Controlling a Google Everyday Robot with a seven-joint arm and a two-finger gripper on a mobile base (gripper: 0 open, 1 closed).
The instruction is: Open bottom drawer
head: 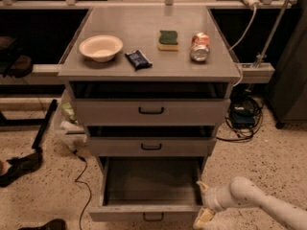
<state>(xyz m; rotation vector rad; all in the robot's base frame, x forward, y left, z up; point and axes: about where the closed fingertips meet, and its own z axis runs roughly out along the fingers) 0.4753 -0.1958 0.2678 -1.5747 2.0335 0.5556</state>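
The bottom drawer of the grey cabinet stands pulled well out, its dark inside showing and its small black loop handle at the frame's lower edge. The middle drawer and the top drawer stand slightly out. My gripper on its white arm is at the bottom drawer's right front corner, one cream fingertip above the front and one below it.
On the cabinet top sit a cream bowl, a dark blue packet, a green sponge and a red can lying on its side. Black cables run on the floor at left; a cable bundle lies at right.
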